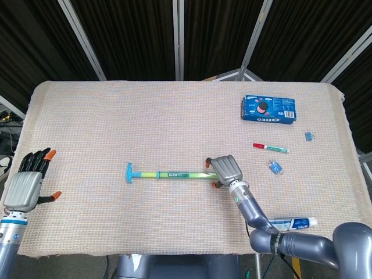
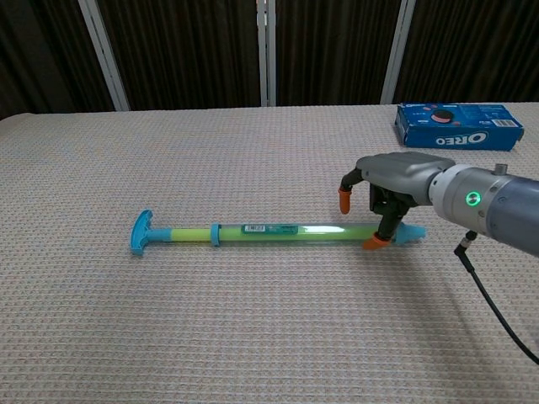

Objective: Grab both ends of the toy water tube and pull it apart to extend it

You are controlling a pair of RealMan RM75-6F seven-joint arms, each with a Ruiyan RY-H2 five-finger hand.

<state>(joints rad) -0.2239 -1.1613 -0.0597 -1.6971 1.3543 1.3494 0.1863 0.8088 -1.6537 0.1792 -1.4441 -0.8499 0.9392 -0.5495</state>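
Under our right hand (image 2: pixel 389 195) lies the toy water tube (image 2: pixel 269 231), flat on the woven tablecloth (image 1: pixel 174 116), its T-shaped blue handle (image 2: pixel 141 231) pointing away toward our left side and its blue tip just poking out past the hand's far edge. Right hand is arched palm-down over that tip end; orange fingertips (image 2: pixel 344 200) curl down on both sides of the green barrel, one at the near side touching or nearly touching it. Whether the fingers truly clamp the tube we cannot tell from either view. Our left hand (image 1: pixel 26 183) hovers well apart from the handle end, at the table's left edge, fingers spread and pointing forward, thumb out, nothing in it. Beyond the right hand, toward the far right corner, sits a blue Oreo box (image 1: pixel 268 108). Between that box and the right hand lies a marker with a red cap (image 1: pixel 271 147), with a small blue item (image 1: pixel 275 167) just beside it and another blue bit (image 1: pixel 309 136) further out. Behind the right forearm, near the table's front edge, a toothpaste tube (image 1: pixel 293 222) lies flat.
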